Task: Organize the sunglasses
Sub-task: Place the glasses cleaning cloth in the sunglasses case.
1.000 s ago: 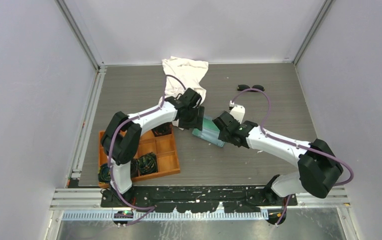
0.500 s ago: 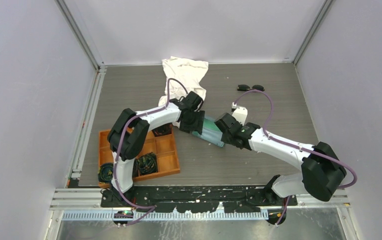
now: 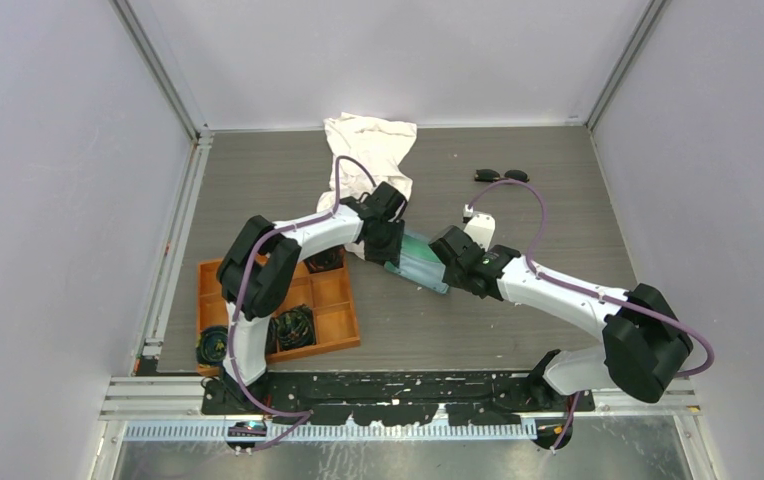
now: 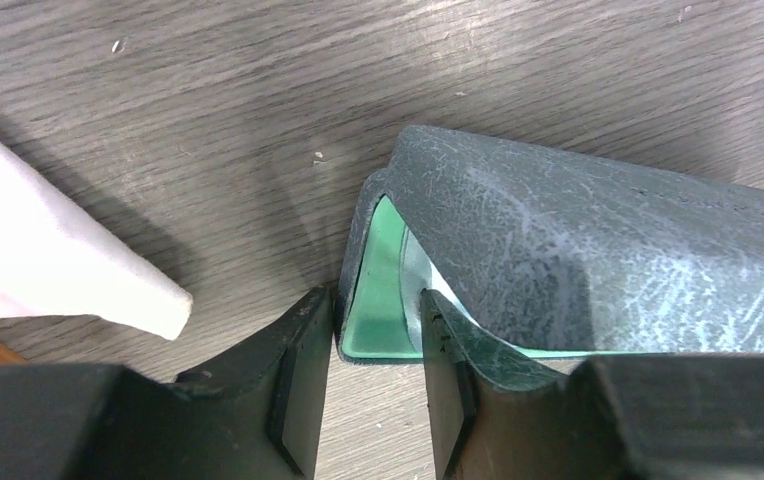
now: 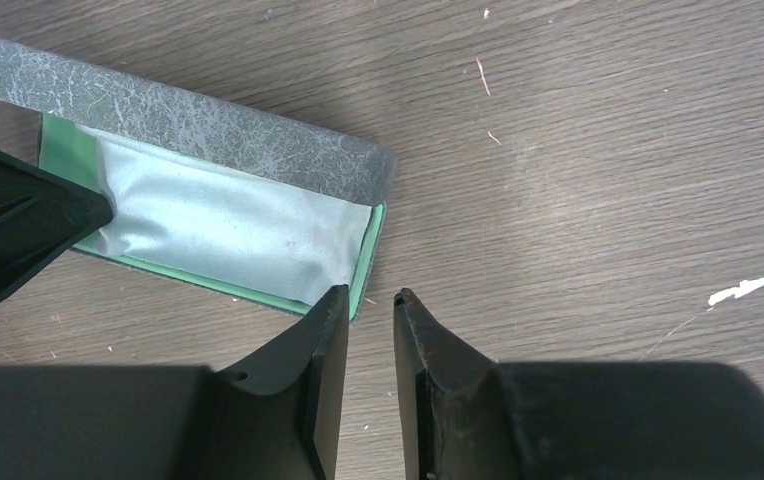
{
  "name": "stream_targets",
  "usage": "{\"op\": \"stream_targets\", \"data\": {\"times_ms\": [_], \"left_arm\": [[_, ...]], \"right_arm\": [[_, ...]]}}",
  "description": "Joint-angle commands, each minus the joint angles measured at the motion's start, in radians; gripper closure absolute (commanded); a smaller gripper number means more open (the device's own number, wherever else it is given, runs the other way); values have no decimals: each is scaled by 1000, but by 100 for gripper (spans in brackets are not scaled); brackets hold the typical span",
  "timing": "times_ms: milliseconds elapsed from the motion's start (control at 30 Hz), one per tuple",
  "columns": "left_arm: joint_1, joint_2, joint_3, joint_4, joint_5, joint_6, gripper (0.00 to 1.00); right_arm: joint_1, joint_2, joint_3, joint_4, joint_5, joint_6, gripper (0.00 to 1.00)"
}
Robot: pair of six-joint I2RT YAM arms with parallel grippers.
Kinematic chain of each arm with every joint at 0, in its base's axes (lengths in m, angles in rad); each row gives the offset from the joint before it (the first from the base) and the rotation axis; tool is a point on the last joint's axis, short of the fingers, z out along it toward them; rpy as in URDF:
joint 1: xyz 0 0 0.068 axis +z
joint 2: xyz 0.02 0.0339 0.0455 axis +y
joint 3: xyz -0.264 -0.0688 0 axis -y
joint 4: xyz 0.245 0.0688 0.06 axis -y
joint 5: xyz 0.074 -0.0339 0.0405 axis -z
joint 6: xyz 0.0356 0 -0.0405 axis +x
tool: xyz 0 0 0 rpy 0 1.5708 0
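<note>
Grey-blue glasses case (image 4: 598,230) has its mint-lined lip loosely straddled at one end by the left pincer (image 4: 375,325). The right pincer (image 5: 370,300) is nearly together at the opposite corner, and I honestly can't tell if it's gripping. My worry is that if the bites are this thin the case could slip free, flop shut or skid across the surface (image 5: 608,150). The sunglasses (image 3: 501,175) lie well apart, toward the far right. They're tiny, with a black frame and two dark oval lenses.

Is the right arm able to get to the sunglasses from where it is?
Probably yes. The sunglasses lie on bare table beyond the right gripper, with no object between them. Its jaws are at the end of the glasses case, though.
</note>
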Motion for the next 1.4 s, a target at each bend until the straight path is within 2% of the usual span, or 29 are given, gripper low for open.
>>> {"op": "stream_targets", "data": {"times_ms": [0, 267, 767, 900, 1100, 1367], "left_arm": [[-5, 12, 2, 2, -10, 5, 59], [-59, -26, 6, -19, -128, 30, 55], [-148, 47, 61, -95, -287, 68, 57], [-150, 47, 61, -95, -299, 68, 62], [-150, 41, 64, -97, -315, 70, 77], [-150, 24, 54, -87, -317, 60, 83]], "right_arm": [[-2, -22, 3, 9, 39, 6, 71], [-3, -20, 3, 11, 37, 4, 71], [-1, -23, 2, 13, 42, -1, 72], [-1, -37, -2, 13, 50, -1, 73], [-3, -42, -9, 11, 54, 0, 73], [-2, -52, -13, 6, 59, 2, 73]]}}
